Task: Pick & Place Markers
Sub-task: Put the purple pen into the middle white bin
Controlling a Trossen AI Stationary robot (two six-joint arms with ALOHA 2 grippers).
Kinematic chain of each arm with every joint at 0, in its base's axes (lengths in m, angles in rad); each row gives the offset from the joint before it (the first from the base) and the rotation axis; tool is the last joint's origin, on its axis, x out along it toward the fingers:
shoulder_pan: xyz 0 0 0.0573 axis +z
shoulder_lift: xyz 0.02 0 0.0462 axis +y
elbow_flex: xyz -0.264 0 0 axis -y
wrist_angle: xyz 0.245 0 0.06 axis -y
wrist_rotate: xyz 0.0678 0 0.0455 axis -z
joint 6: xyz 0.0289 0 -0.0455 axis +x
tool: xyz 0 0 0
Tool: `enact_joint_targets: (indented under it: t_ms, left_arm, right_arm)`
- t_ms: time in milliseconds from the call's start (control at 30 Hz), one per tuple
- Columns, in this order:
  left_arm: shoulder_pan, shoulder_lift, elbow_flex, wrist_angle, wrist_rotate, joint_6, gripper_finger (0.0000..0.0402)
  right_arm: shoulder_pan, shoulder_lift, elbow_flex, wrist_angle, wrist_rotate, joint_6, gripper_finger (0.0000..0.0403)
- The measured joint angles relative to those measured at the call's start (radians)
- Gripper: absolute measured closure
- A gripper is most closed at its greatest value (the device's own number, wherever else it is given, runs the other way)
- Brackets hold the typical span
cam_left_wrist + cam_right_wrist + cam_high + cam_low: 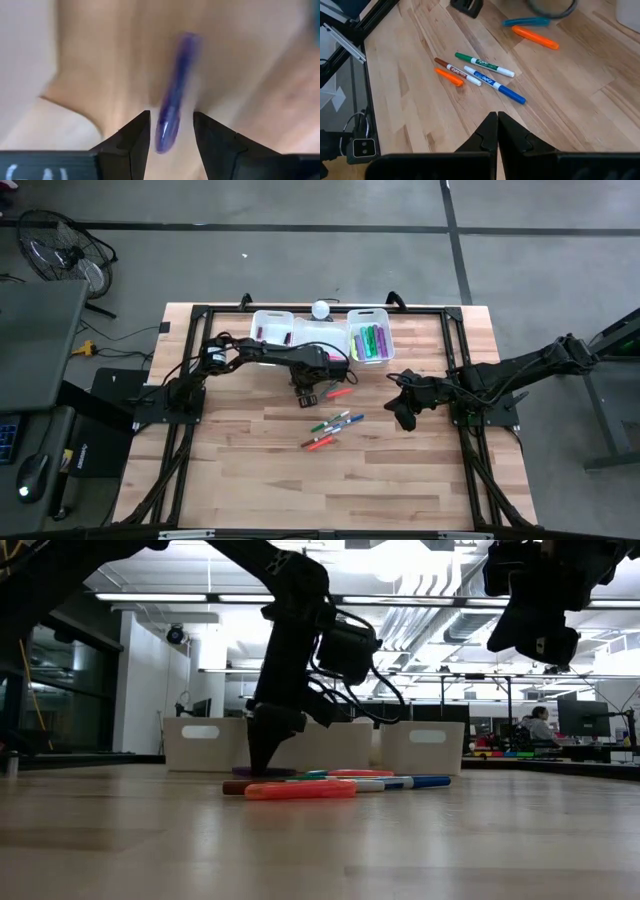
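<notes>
My left gripper [171,114] is open and points down at the table, just near of the bins [306,397]. A purple marker [172,95] lies on the wood between its two fingers, with a gap on each side. In the low view the gripper [268,755] stands low over that marker [250,771]. More markers lie loose on the table: green, blue, brown and orange ones [485,64] [335,423], plus an orange and a teal one [535,37]. My right gripper [496,122] is shut and raised over the table's right part [405,415].
Three white bins stand in a row at the far edge [271,328] [320,332]. The right one [370,342] holds green and purple markers. A white round object [320,309] sits behind them. A black frame [200,312] borders the table. Bare wood shows toward the near edge.
</notes>
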Motion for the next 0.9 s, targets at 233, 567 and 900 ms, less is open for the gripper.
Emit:
enact_joint_targets:
  t_ms: [233,567,900]
  left_arm:
    - [-0.072,0.000,0.000,0.000,-0.001,0.018,0.0252]
    - [-0.153,0.000,0.000,0.032,-0.002,-0.041,0.0252]
    - [-0.155,-0.001,0.001,0.055,0.039,-0.192,0.0252]
  right_arm:
    - [0.000,0.000,0.000,0.000,0.000,-0.002,0.0402]
    - [0.000,0.000,0.000,0.000,-0.001,0.001,0.0402]
    - [0.000,0.000,0.000,0.007,-0.002,-0.009,0.0402]
